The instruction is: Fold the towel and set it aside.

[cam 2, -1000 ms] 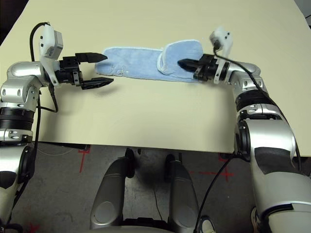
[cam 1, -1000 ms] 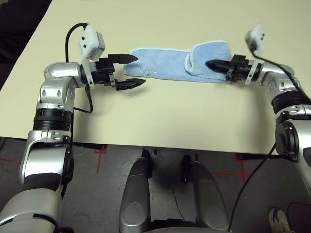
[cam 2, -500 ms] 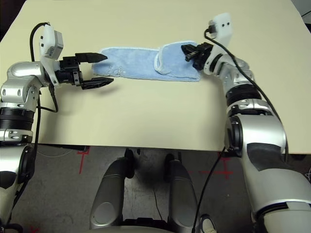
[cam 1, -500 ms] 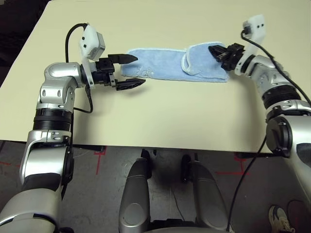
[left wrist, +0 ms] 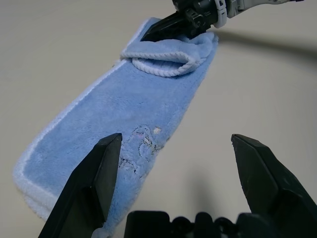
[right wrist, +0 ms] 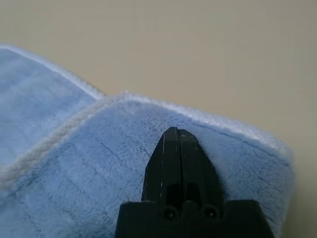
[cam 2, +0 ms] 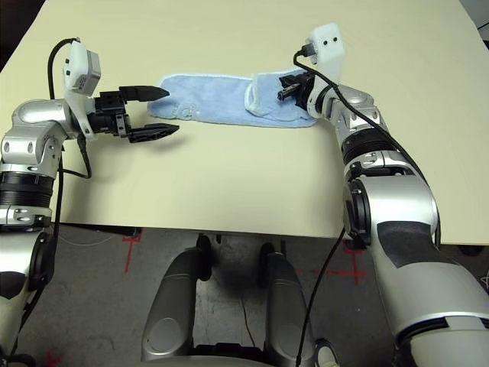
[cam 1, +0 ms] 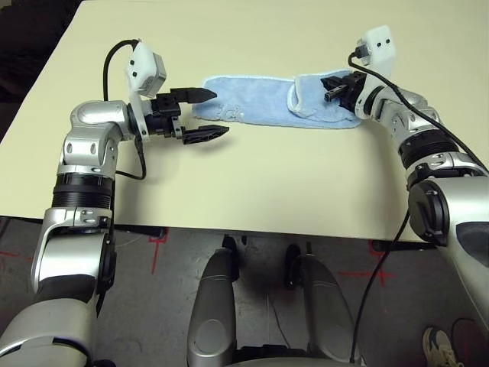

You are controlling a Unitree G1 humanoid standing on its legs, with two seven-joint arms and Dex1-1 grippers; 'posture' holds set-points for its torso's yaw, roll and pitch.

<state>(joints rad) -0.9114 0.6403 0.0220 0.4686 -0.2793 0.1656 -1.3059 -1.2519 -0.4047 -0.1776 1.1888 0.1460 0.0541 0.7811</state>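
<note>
Towel lies long on table, right end flipped over. Right tool closed, empty, above flap. Left tool wide open, empty. Folding well under way.

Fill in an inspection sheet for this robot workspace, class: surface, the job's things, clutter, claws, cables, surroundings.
Surface: cream table, bare apart from the towel.
Job's things: light-blue towel lies as a long strip; its end on the robot's right is folded back over itself. Dark embroidery near the other end.
Clutter: nothing seen.
Claws: left claw open, at the towel's left end, holding nothing. Right claw shut, tips over the folded flap; a grip on cloth cannot be told.
Cables: black cable loops at the left wrist; another runs down the right arm.
Surroundings: dark floor with red tape marks.
</note>
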